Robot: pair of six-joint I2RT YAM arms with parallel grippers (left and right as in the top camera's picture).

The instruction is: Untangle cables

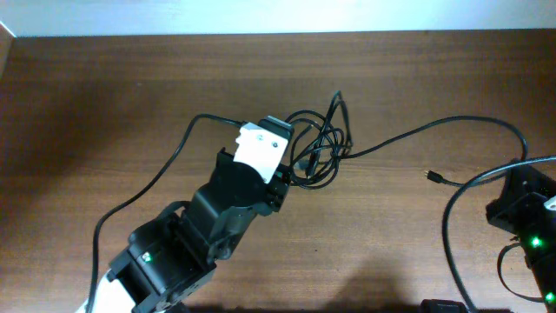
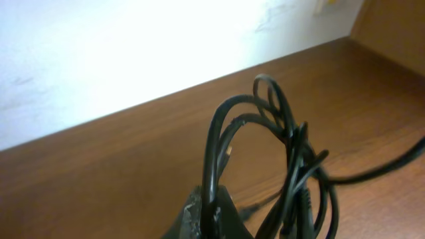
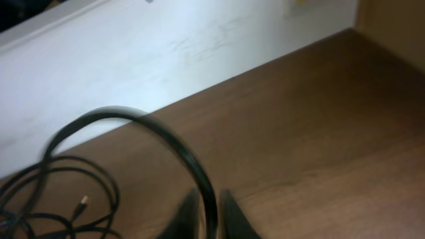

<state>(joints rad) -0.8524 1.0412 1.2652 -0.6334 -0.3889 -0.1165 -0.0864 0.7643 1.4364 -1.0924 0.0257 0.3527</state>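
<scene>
The cables form a knotted black bundle in the air above the wooden table at the centre. My left gripper is at the bundle's left edge. In the left wrist view it is shut on one loop of the bundle, which rises in front of the camera. One long cable arcs from the bundle to the right, to my right gripper. In the right wrist view the gripper is slightly open around this cable. A loose plug end lies right of centre.
The left arm's own cable trails from its gripper to the lower left beside the arm. A thicker black cable curves by the right arm. A white wall borders the table's far edge.
</scene>
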